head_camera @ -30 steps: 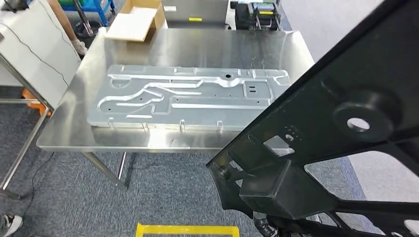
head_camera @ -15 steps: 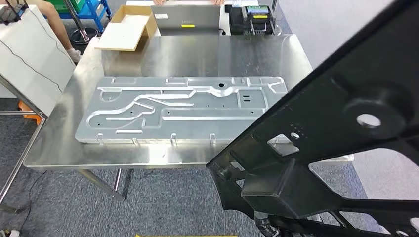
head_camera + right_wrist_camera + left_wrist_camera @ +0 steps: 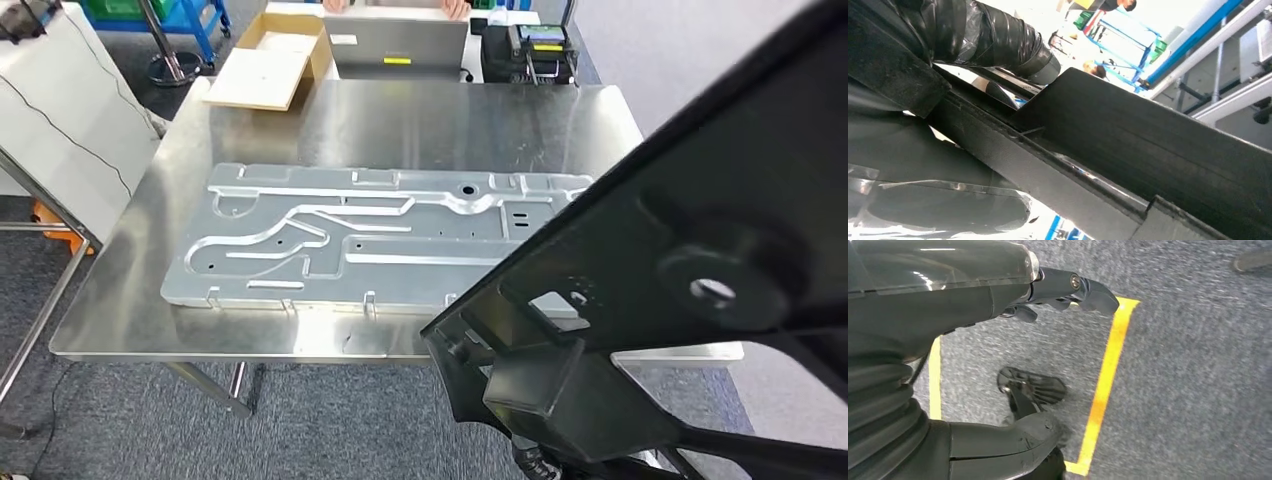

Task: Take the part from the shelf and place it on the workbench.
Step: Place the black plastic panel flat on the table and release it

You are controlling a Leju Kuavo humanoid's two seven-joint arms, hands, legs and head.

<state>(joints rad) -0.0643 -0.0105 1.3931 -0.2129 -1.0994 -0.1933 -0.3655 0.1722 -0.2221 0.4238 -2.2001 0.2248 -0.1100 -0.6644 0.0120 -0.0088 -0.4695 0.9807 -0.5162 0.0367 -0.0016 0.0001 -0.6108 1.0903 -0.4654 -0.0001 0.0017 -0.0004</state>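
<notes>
Filling the right side of the head view, the black part (image 3: pixel 690 290) slants from upper right down to lower left, its lower end overlapping the near right edge of the steel workbench (image 3: pixel 400 110); whether it touches the bench cannot be told. It has a round boss with a hole and several cut-out windows. A large stamped metal panel (image 3: pixel 370 235) lies flat across the bench. At the far edge stand an open cardboard box (image 3: pixel 270 65), holding what looks like a flat pale sheet, a laptop (image 3: pixel 400 45) and a dark device (image 3: pixel 530 50).

From the right wrist camera comes what the head camera lacks: the right hand (image 3: pixel 998 40), wrapped in black tape, lying against the part's ribbed edge, apparently gripping it, though the fingers are mostly hidden. The left wrist camera looks down at grey carpet with yellow floor tape (image 3: pixel 1105 375); there the left hand (image 3: pixel 1048 290) holds nothing, thumb and fingers apart.
</notes>
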